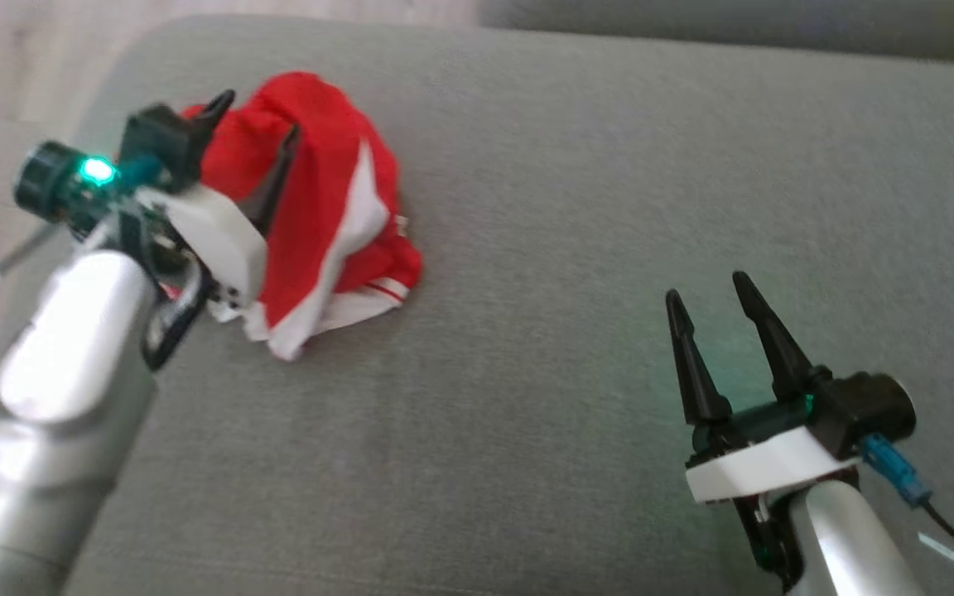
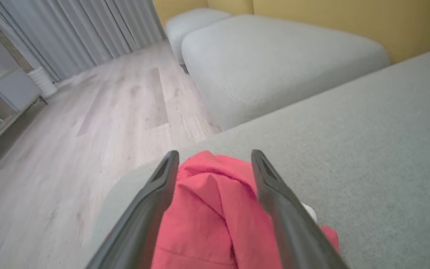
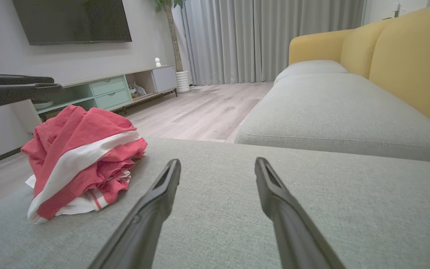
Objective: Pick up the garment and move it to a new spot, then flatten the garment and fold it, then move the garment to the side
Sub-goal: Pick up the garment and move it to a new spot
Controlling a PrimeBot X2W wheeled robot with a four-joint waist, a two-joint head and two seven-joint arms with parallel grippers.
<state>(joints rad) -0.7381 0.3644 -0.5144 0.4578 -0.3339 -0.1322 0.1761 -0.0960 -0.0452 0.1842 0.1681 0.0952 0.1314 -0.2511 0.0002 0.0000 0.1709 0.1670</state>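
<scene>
The garment [image 1: 320,207] is a crumpled red heap with white bands, lying near the left end of a grey sofa cushion [image 1: 609,207]. My left gripper [image 1: 257,124] hovers over the heap's top with its fingers spread, open; in the left wrist view the red garment [image 2: 207,209] bulges up between the two dark fingers [image 2: 151,209]. My right gripper [image 1: 705,294] stands open above bare cushion at the lower right, well clear of the cloth. From the right wrist view the garment [image 3: 80,157] lies to the left of the right gripper [image 3: 217,164].
The cushion's left edge drops to a wooden floor [image 2: 88,123]. A second grey seat [image 3: 334,108] with yellow backrests [image 3: 413,59] lies beyond. A TV cabinet [image 3: 110,93] and curtains [image 3: 259,37] stand across the room.
</scene>
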